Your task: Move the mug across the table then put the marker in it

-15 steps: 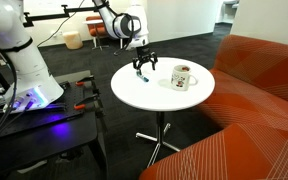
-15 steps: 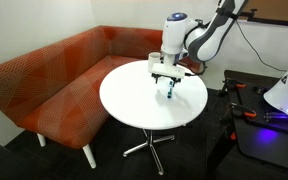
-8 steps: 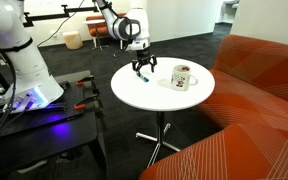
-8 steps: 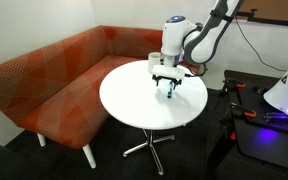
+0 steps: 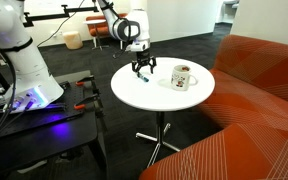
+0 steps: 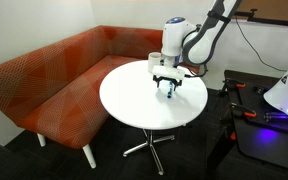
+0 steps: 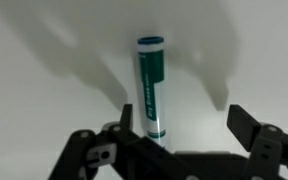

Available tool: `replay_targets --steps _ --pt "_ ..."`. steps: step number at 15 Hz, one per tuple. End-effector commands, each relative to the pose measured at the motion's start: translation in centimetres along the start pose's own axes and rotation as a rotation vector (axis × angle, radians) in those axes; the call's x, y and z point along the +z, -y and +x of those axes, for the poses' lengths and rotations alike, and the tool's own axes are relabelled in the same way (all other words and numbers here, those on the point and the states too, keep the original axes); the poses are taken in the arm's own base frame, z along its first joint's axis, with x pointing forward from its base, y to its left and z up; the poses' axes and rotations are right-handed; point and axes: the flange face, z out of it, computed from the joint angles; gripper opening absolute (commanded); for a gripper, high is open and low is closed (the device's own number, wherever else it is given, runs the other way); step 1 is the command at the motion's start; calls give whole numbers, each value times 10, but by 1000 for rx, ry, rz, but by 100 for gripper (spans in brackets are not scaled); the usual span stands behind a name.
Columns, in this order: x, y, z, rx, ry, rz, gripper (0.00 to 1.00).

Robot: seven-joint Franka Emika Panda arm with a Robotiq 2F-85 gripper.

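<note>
The marker (image 7: 149, 90) lies flat on the table (image 5: 149, 98), a little apart from the mug (image 5: 181, 77), which I judge is already placed. Over the last second I have sunk lower over the marker. My gripper (image 5: 144, 69) is spread wide, with a finger on either side. Closing looks like the next step.
</note>
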Motion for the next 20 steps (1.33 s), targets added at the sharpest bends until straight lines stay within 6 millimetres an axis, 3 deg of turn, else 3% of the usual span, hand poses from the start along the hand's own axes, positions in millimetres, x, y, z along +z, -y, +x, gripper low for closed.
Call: replay_targets --steps 1,10,12,20 --pt "1 -1 -1 -9 12 3 66" --pt "-12 1 -9 -21 -22 8 0" --pt "-20 -1 -12 -31 -53 12 5" --pt "-66 1 -30 -44 -253 36 5"
